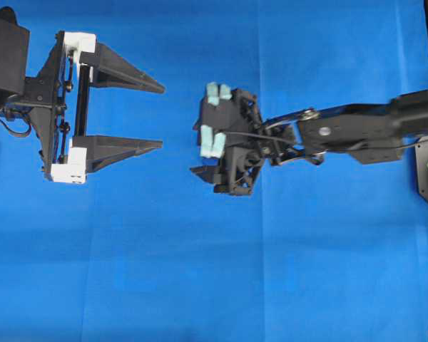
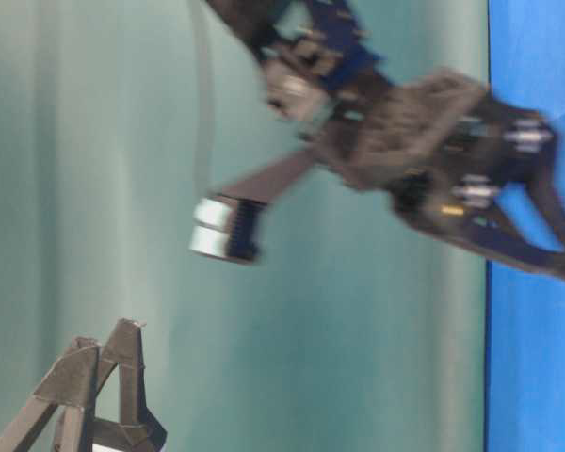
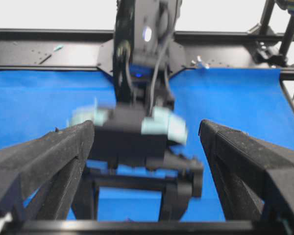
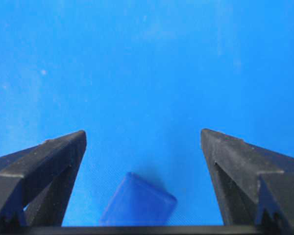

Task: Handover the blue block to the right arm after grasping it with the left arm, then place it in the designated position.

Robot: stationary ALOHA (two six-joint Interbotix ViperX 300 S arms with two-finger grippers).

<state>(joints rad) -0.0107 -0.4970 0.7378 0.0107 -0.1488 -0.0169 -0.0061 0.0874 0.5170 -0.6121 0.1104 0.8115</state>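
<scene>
Below, blue block (image 4: 137, 203) loose on cloth (image 4: 147, 63) between spread right end effector (image 4: 143, 142) fingers; left end effector (image 1: 162, 116) likewise spread.

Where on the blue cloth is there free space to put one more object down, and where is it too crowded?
In the overhead view the blue cloth is bare along the whole lower half, below both grippers, and along the top strip above them. The middle band is crowded: the left gripper stands open at the left, the right gripper at centre. The blue block lies between the right gripper's open fingers.
</scene>
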